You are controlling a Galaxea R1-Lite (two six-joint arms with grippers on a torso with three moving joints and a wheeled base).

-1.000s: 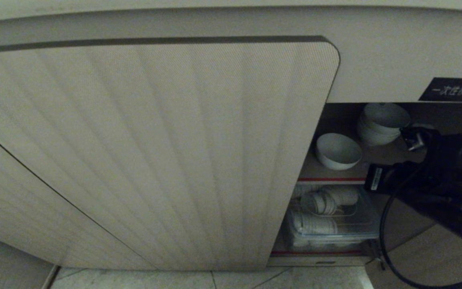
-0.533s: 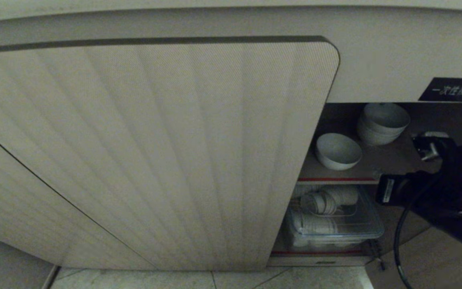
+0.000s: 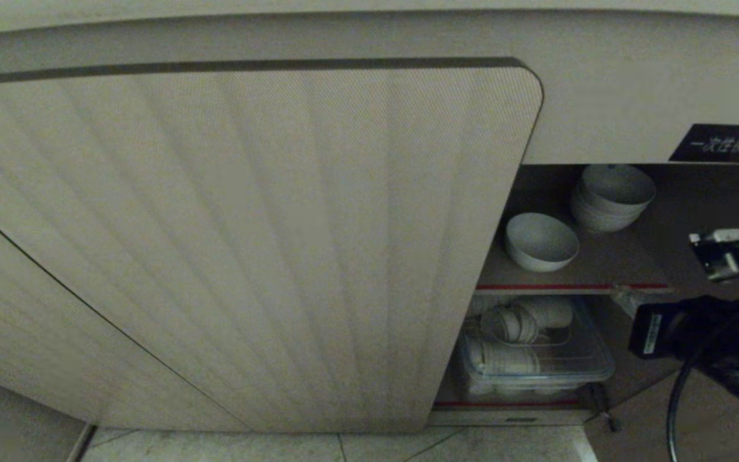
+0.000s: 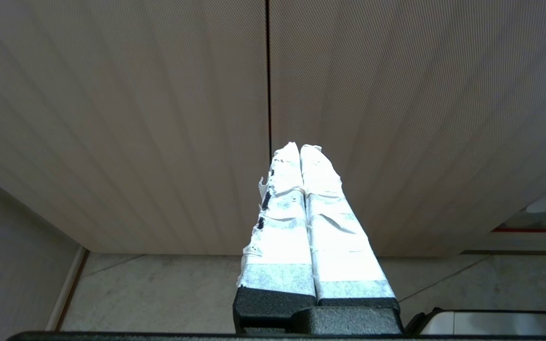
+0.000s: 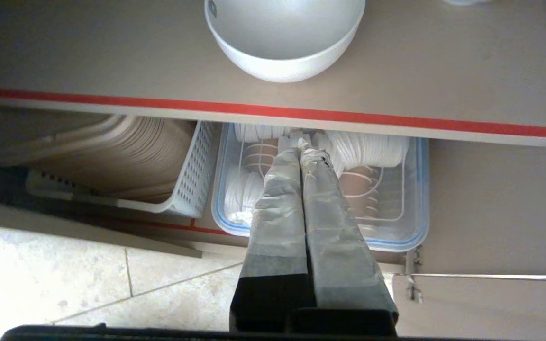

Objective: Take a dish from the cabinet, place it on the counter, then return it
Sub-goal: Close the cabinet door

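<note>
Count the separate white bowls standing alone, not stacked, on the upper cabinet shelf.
1: the single bowl near the shelf's front edge, left of the stack of bowls farther back. The door may hide others.

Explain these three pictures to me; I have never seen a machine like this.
This is a two-armed robot facing a low cabinet. One picture comes from a camera on its head, the other two from cameras on its wrists, looking along the fingers. On the cabinet's shelf stand a single white bowl and a stack of bowls; underneath is a clear box of dishes. The right gripper is shut and empty, in front of the open cabinet below the shelf edge. The left gripper, also shut and empty, points at the closed doors.
</note>
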